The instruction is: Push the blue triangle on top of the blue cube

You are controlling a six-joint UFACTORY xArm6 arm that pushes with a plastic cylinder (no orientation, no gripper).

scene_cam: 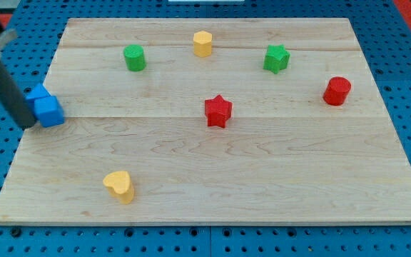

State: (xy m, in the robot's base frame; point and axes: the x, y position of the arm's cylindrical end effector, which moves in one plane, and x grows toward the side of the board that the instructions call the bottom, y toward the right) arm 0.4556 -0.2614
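On the surface (262, 185), a pale wooden board over blue pegboard, eight blocks lie loose; none sits in any container. At the view's left edge, the blue cube (49, 111) and blue triangle (37, 93) are pressed together, the triangle just behind and to the left of the cube, partly hidden by it, both close to the board's rim. My tip (27, 126) sits at the view's left of the cube, touching or nearly touching its left face; the dark rod slants up toward the top left corner. No claw on this arm, only the rod, so nothing is grasped or clenched. Along the top: green cylinder (134, 58), yellow hexagon (203, 43), green star (277, 58), well apart from each other. Red cylinder (337, 91) stands at the right. Red star (218, 111) lies near the middle. Yellow heart (119, 185) sits at lower left, well apart from the blue pair.
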